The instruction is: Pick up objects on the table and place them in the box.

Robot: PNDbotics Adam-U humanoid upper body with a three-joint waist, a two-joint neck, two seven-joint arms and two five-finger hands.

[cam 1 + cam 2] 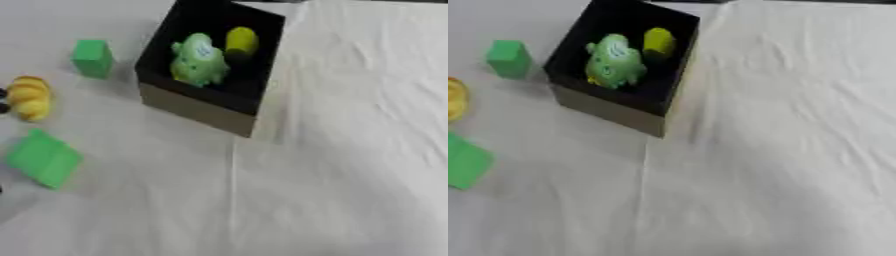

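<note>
Left of the box [203,107]: flat green piece [44,158] nearest, ridged yellow toy [29,97] above it, green block [92,58] closest to the box. Inside the box: green toy [198,60], yellow object [241,41] behind. Only the tips of a gripper show, so finger state cannot be told.

the box [197,107] loses its far rim at the top edge, the yellow ridged thing [453,100] and flat green piece [464,162] get sliced by the right eye view's left edge, and the dark gripper tips beside the yellow one are mostly cropped.
</note>
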